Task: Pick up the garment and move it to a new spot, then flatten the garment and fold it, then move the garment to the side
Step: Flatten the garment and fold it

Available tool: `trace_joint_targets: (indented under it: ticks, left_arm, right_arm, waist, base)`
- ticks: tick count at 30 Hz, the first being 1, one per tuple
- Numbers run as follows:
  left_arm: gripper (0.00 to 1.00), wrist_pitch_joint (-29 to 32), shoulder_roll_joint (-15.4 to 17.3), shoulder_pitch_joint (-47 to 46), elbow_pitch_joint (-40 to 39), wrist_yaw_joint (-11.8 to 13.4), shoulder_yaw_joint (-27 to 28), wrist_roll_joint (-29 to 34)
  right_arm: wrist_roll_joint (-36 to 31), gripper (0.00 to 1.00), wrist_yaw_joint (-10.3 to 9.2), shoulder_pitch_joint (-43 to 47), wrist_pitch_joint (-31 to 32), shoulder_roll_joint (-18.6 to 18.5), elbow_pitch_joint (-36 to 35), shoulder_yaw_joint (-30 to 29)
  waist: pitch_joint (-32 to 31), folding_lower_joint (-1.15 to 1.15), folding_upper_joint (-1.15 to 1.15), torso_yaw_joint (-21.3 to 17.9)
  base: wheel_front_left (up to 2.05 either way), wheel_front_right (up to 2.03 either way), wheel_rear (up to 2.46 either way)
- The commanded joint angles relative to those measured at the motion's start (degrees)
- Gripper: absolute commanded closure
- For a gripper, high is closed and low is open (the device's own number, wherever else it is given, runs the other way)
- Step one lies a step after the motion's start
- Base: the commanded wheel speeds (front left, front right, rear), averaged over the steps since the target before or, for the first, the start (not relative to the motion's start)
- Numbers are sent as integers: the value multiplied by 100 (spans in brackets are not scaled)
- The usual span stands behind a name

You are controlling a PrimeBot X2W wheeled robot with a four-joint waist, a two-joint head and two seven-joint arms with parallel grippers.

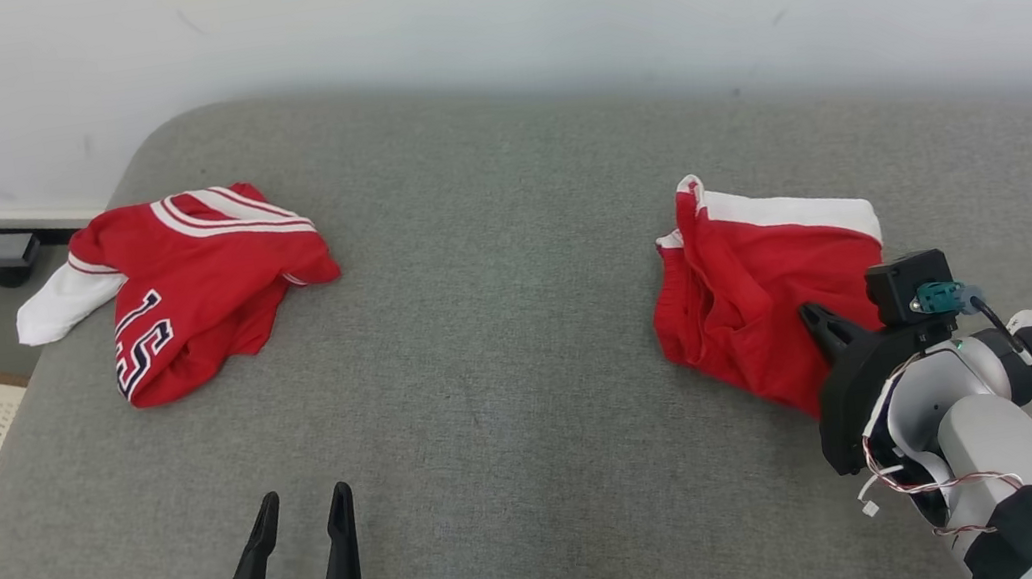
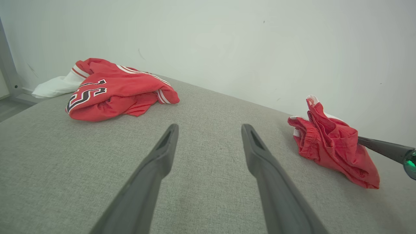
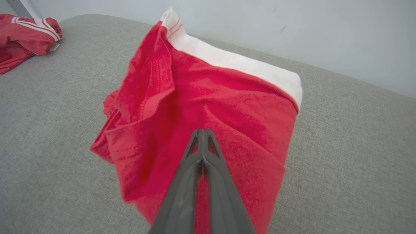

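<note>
Crumpled red garment (image 3: 243, 107) under clenched, empty right tool (image 3: 202, 130), left tool (image 2: 209, 127) released, well apart

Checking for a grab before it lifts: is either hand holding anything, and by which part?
The right hand is shut over the red garment's fabric, holding nothing. The left hand is open, empty.

left tool (image 2: 209, 127) spread | red shorts (image 2: 331, 146) right, not pinched
</note>
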Motion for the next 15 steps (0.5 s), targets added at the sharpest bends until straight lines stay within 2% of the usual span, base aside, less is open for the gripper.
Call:
trace_joint_targets:
  ticks: [1,9,15]
  left_arm:
    - [0,-27,22,-62,-2,-20,13,-27]
    - [0,-27,18,-109,14,-25,15,-39]
    - [0,-27,13,-117,21,-28,16,-48]
  right_arm:
    - [-23,100,-4,-48,-43,15,62,-19]
    - [-284,100,-4,-320,-359,47,505,-6]
    - [-112,100,-4,-473,-469,58,776,290]
  waist:
    - [48,0,0,71]
    - [136,0,0,280]
    - [146,0,0,367]
  base:
    - [0,0,0]
    - [0,0,0]
    - [0,0,0]
